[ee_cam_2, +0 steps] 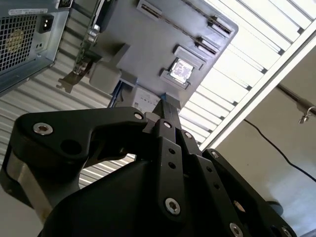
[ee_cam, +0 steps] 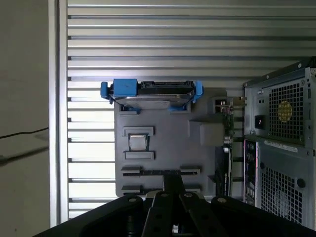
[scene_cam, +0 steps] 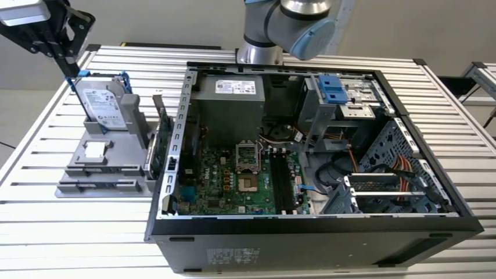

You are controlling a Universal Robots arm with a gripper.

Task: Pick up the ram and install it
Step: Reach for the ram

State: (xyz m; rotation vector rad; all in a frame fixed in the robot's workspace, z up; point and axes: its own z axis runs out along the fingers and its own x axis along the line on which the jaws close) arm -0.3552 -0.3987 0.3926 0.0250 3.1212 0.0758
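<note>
claw hangs pinched above grey holder with hard drive standing inside.

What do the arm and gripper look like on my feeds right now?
The arm is a silver-grey tube with a rounded joint that carries a light blue cap. The gripper is matte black, built from angular linkage bars dotted with silver screw heads and pivot pins, and it narrows to slim black fingers.

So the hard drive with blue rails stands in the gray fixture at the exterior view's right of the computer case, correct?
No, the side is wrong. The hard drive with blue rails stands in the gray fixture at the exterior view's left of the computer case. That view shows it.
</note>
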